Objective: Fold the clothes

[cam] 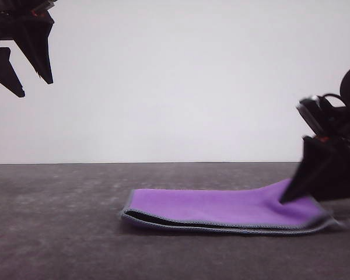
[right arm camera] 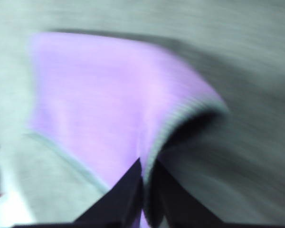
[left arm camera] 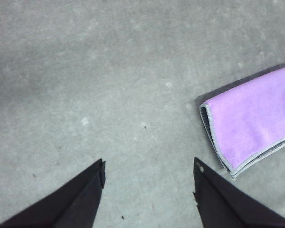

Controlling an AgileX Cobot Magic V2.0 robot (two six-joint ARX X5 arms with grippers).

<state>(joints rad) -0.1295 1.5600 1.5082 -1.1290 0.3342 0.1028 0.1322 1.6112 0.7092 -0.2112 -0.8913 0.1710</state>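
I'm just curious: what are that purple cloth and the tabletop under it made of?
The cloth looks like soft, matte microfibre: it drapes limply, with a stitched grey edging and a darker underside. The table seems a hard, dull grey, stone-like or laminate surface, finely speckled; which one is unclear.

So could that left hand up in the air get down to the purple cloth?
Probably yes. The left hand hangs open above bare table, and nothing stands between it and the cloth's free left end. The right hand pinches the far end.
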